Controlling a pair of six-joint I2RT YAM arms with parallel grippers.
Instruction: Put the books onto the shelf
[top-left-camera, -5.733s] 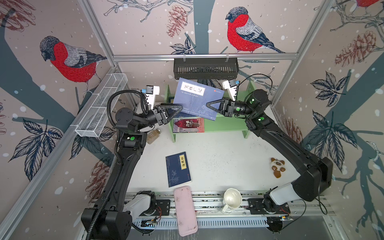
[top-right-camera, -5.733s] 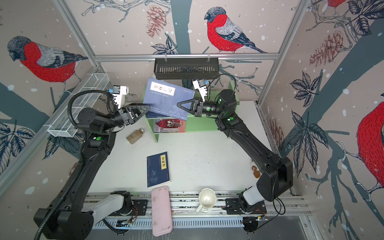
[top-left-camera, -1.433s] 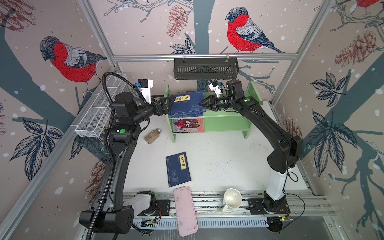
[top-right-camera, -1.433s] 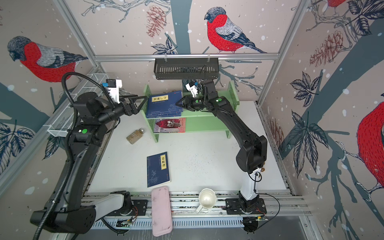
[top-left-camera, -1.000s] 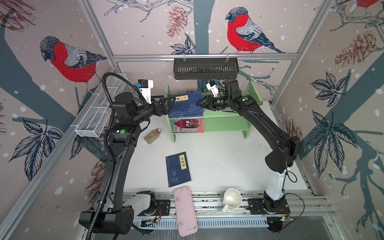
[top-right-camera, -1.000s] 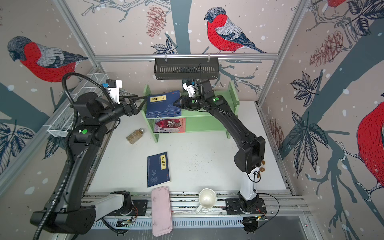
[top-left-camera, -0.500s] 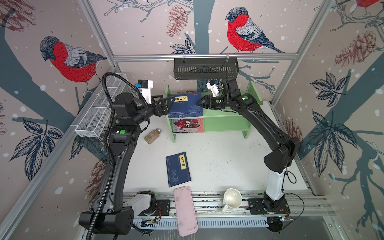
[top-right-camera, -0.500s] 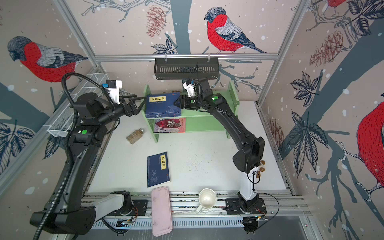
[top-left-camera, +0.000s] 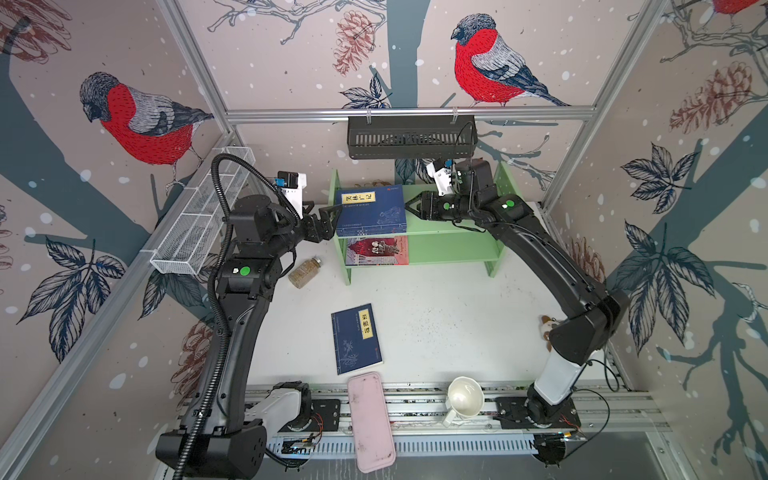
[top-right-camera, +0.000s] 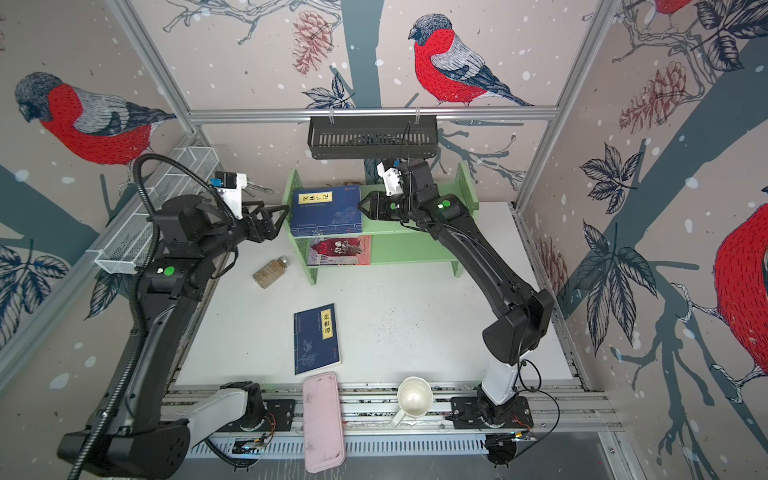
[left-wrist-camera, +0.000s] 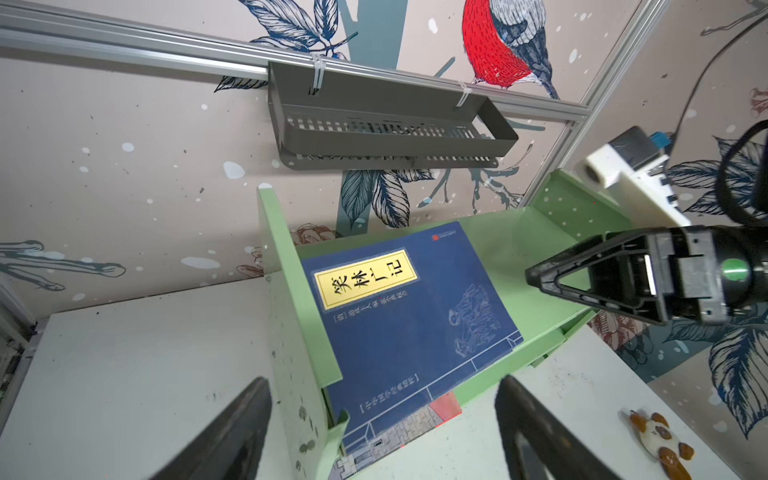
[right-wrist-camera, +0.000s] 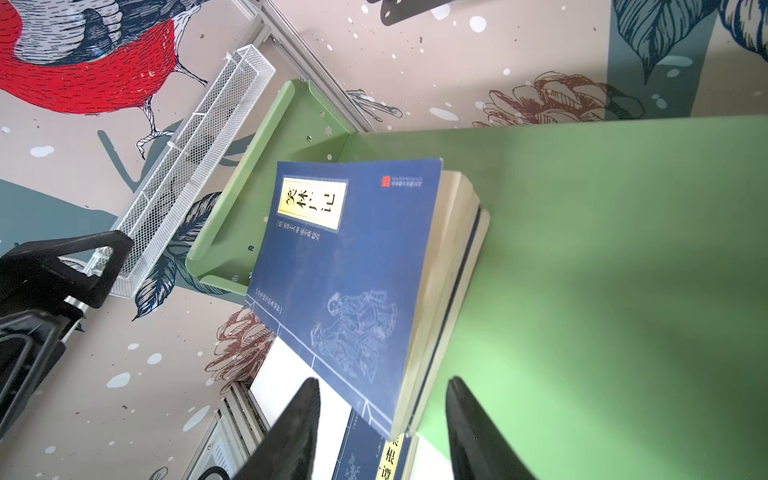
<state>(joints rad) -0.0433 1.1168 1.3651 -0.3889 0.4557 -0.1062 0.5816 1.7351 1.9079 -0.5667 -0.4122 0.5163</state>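
Now the navy book that both arms were carrying lies flat on the stack at the left end of the top tier of the shelf, upper middle in both top views. I've let go: left fingers gape wide, right fingers stand half open, both empty. A loose book waits on the table, likely my next pick.

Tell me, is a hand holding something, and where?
No, nothing is held. The left hand and right hand are both open, beside the books on the shelf.
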